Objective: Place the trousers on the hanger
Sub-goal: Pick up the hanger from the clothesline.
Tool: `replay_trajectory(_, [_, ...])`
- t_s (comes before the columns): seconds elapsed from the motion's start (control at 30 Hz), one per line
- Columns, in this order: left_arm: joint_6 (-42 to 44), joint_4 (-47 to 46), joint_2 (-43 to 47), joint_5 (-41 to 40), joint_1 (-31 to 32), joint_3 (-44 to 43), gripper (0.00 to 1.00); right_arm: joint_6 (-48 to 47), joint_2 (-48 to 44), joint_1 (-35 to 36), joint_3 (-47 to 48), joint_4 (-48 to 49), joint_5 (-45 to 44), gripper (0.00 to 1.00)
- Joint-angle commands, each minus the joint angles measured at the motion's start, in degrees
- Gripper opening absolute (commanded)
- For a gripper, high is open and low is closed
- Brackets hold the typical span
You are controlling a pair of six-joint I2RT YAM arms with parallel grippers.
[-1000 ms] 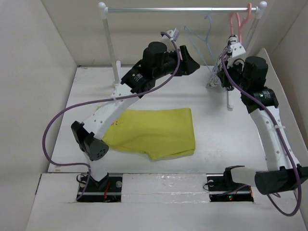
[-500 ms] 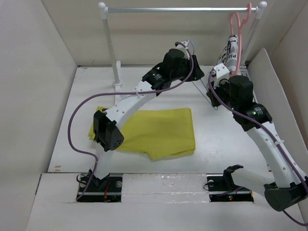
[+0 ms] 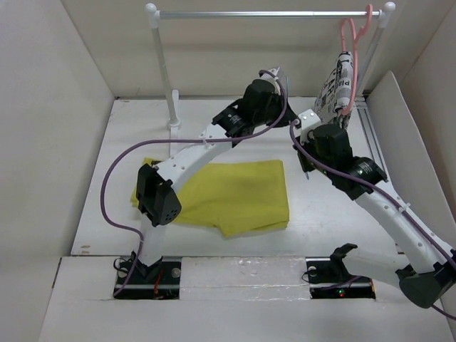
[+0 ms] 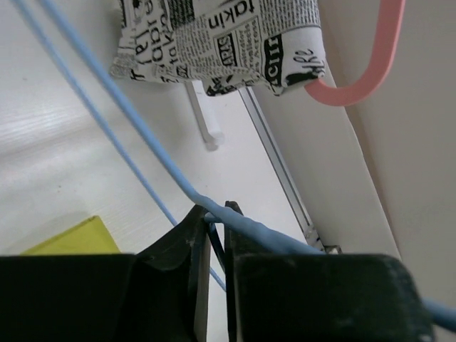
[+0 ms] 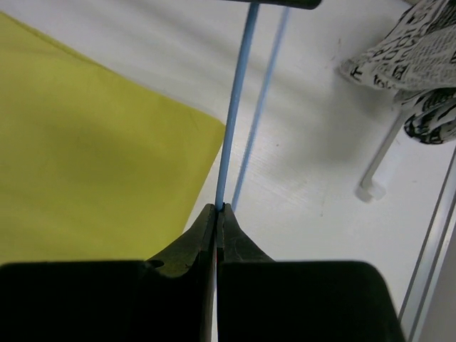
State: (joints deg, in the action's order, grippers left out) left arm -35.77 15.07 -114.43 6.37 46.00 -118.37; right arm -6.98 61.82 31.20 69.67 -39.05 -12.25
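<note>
Over the table [image 3: 320, 214], seen from above, both my arms have come away from the rail [image 3: 271, 13], which a second ago already carried, and still carries, only the pink hanger [image 3: 347, 32] with its printed cloth [image 3: 333, 85]. My right arm has dropped from the rail's far end but is still over the right side of the table, and my left arm has swung in close beside it. The trousers [image 3: 228, 196] lie flat on the table in front of my bases, where they lay before. I cannot make out either pair of jaws from up here. From my left wrist, the left gripper [image 4: 214, 214] has drawn its jaws in to a narrow slit at a bend of the hanger [image 4: 142, 135], whose pale-blue wire runs off to the upper left. Beyond it hang the printed cloth and the pink hook, and a yellow corner of the trousers shows low on the left. From my right wrist, the right gripper [image 5: 216, 210] is clenched on the same blue wire, which rises straight from the tips. The trousers spread over the table to its left, apart from the wire.
</note>
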Motion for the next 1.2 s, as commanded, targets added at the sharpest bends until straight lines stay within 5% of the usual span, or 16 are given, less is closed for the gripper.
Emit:
replay_trajectory(0.0, [2.37,-1.01,2.9,0.57,-0.21,2.69,0.0,2.23,-0.83,2.19,-0.76,-2.43,-4.44,0.0])
replay_trajectory(0.2, [0.0,-6.89,5.26,4.79,-0.21,12.97,0.0,6.72,-3.72,5.01,-6.12,-4.55,-5.15,0.03])
replay_trajectory(0.27, [-1.31,-8.82,5.8,6.01,0.32,16.22,0.0,6.89,-5.82,5.01,-7.09,-4.98,-3.32,0.17])
replay_trajectory(0.37, [-3.07,-11.37,6.59,7.95,0.94,20.17,0.0,6.81,-8.72,3.26,-8.32,-6.65,0.36,0.52])
replay_trajectory(0.47, [-4.57,-14.63,7.12,8.84,2.25,25.35,0.0,6.81,-11.01,0.37,-9.38,-8.06,6.51,0.72])
replay_trajectory(0.63, [-6.77,-20.24,6.33,11.29,2.78,29.41,0.0,4.71,-14.89,-5.7,-8.59,-10.69,15.22,0.92])
replay_trajectory(0.77, [-7.21,-22.01,5.54,12.44,2.78,31.87,0.0,0.14,-13.66,-11.94,-8.49,-10.79,25.23,0.93])
replay_trajectory(0.93, [-6.68,-24.64,6.41,11.56,2.78,36.79,0.0,-2.33,-11.38,-17.39,-10.78,-5.44,32.28,0.83])
replay_trajectory(0.97, [-6.68,-25.0,6.76,11.12,2.78,38.72,0.0,-2.42,-10.85,-17.92,-10.87,-4.47,32.99,0.65])
replay_trajectory(1.03, [-7.38,-27.09,7.12,11.03,2.78,40.75,0.0,-2.25,-10.23,-18.8,-12.18,-1.58,33.08,0.46])
replay_trajectory(1.07, [-9.21,-28.68,7.29,12.16,2.78,43.2,0.0,-2.16,-8.66,-19.59,-13.75,0.88,34.04,0.03])
replay_trajectory(1.17, [-11.5,-32.98,7.29,14.44,3.3,44.7,0.0,-2.24,-6.55,-20.13,-14.39,1.34,34.92,0.0])
